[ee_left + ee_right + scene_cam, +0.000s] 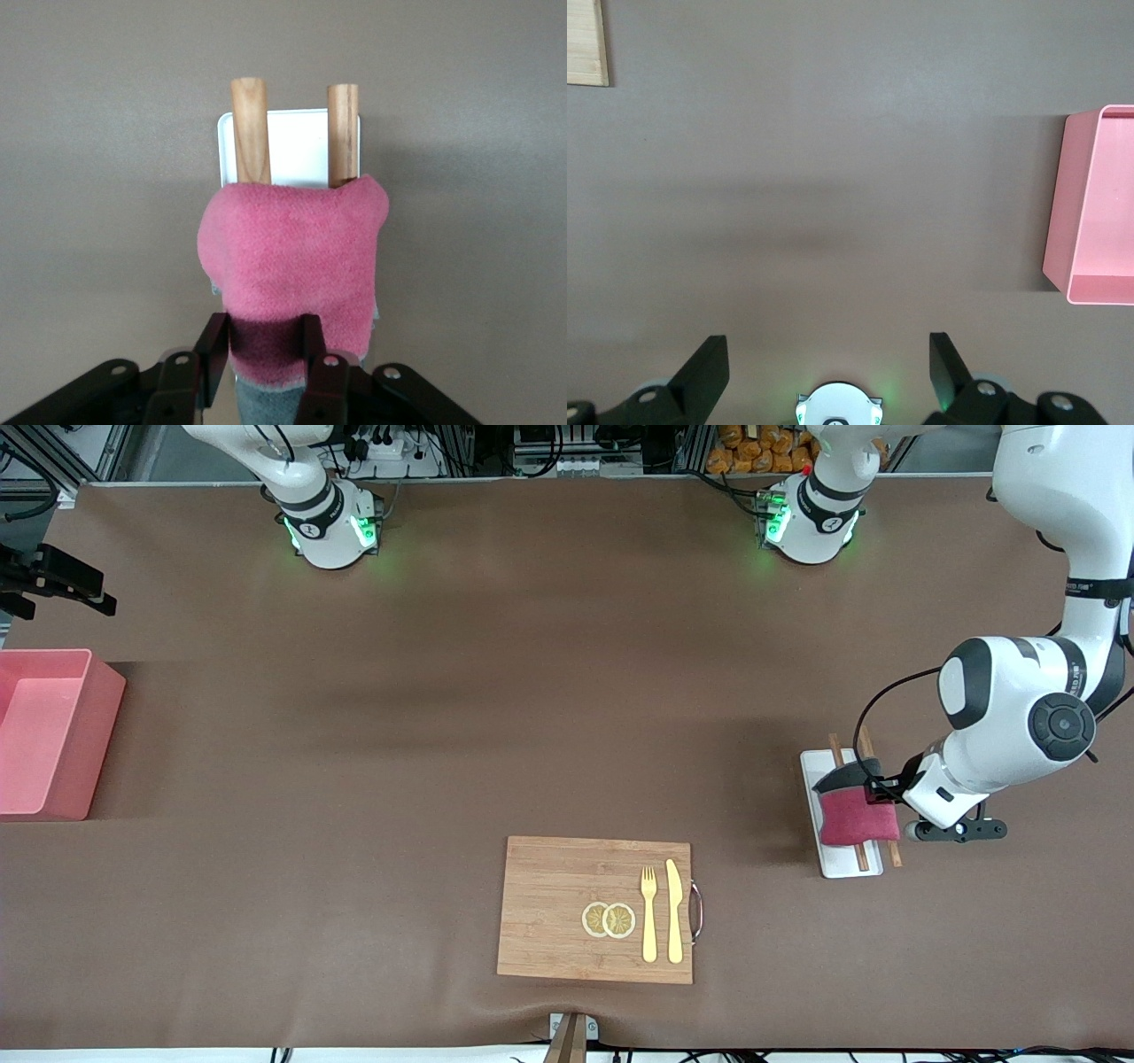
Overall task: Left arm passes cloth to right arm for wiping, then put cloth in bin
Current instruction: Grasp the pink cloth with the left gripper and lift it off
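The crimson cloth (855,815) with a dark grey side lies draped over two wooden rods (893,850) on a small white tray (842,865) toward the left arm's end of the table. My left gripper (875,791) sits low at the cloth's edge. In the left wrist view its fingers (321,341) are on both sides of the cloth (292,257), still closing on it. My right gripper (828,354) hangs open and empty high over bare table near its own base. The pink bin (62,779) stands at the right arm's end of the table.
A wooden cutting board (549,903) lies near the front camera's edge and carries a yellow fork (648,912), a yellow knife (674,911) and two lemon slices (609,919). Brown table surface stretches between the board, the tray and the bin.
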Tool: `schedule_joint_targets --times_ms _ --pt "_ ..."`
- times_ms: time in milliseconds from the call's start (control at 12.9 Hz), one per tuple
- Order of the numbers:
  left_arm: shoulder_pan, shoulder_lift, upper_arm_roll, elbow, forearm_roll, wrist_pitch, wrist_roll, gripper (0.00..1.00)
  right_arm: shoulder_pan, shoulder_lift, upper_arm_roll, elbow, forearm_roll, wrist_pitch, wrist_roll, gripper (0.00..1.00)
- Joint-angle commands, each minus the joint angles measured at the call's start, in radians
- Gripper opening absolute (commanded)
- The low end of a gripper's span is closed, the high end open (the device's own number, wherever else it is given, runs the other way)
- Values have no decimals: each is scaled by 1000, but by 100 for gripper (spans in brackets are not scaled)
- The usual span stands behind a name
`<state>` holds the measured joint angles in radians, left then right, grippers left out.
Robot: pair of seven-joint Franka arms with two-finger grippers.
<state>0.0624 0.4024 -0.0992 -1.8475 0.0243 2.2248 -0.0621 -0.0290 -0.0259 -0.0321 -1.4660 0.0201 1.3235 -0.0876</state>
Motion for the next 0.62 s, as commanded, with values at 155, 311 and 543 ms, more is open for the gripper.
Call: schedule_joint_targets --times_ms 155,311,543 --pt "-6 13 -1 25 11 7 -15 27 -12 -2 6 3 14 -3 -8 100" --pt "-6 13 -1 25 11 7 -15 24 -11 -2 6 3 14 -3 -8 100" --pt "-6 15 -1 25 12 9 -15 8 -11 -2 6 3 14 -1 -8 100"
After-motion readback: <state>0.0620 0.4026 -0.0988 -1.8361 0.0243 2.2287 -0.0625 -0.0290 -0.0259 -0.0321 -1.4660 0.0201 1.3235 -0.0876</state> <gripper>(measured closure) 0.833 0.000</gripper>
